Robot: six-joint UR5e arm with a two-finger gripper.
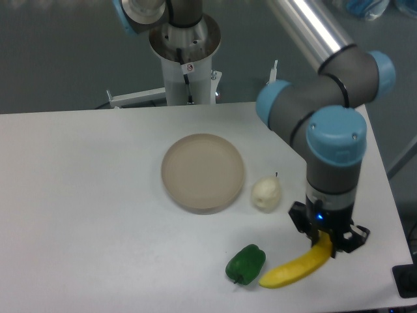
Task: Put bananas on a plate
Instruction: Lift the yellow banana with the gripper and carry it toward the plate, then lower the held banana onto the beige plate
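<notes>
Where the white bench (78,195) stretches out bare on the left, nothing sits until the round tan plate (202,171) near the middle, lying flat. Just right of it, not touching, is a pale pear (266,193). Nearer the front edge sits a green pepper (245,263), and in the air above the bench hangs the yellow banana (293,270), slanting up to the right. Over the banana's right end the arm (332,156) stands upright, its pincer (328,238) around that tip, the fingers apparently pinching it, though the contact is hard to make out.
</notes>
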